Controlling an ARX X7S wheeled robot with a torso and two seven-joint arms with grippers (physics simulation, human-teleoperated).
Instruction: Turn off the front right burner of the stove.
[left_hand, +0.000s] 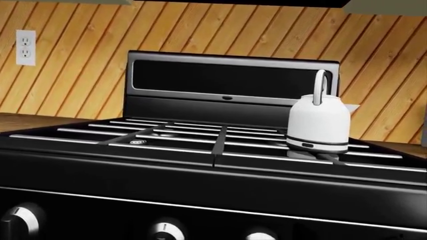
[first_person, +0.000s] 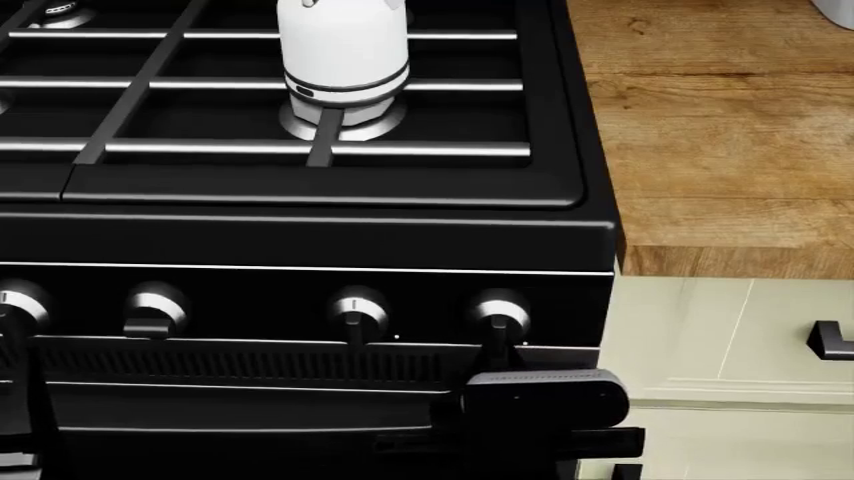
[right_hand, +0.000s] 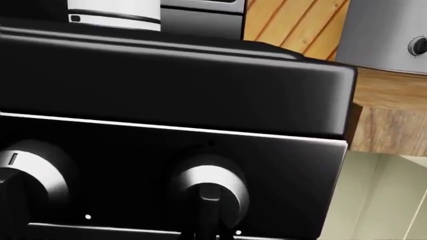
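The glossy black stove (first_person: 334, 240) fills the head view. Its front right burner (first_person: 363, 122), a silvery ring crossed by black grate bars, sits under a white kettle (first_person: 340, 45). A row of silvery knobs runs along the front panel. My right gripper (first_person: 498, 348) reaches up to the far right knob (first_person: 501, 315), its thin black fingers close together on the knob's grip. In the right wrist view the fingers (right_hand: 203, 220) overlap that knob (right_hand: 213, 187). My left gripper shows only as a dark shape (first_person: 38, 425) at the head view's left edge. The left wrist view shows no fingers.
A wooden counter (first_person: 721, 130) lies right of the stove, above a pale green cabinet (first_person: 734, 360) with a black handle (first_person: 830, 340). The left wrist view shows the stove's back panel (left_hand: 227, 80), a wood-plank wall and a wall socket (left_hand: 25, 47). A grey appliance (right_hand: 387, 35) stands on the counter.
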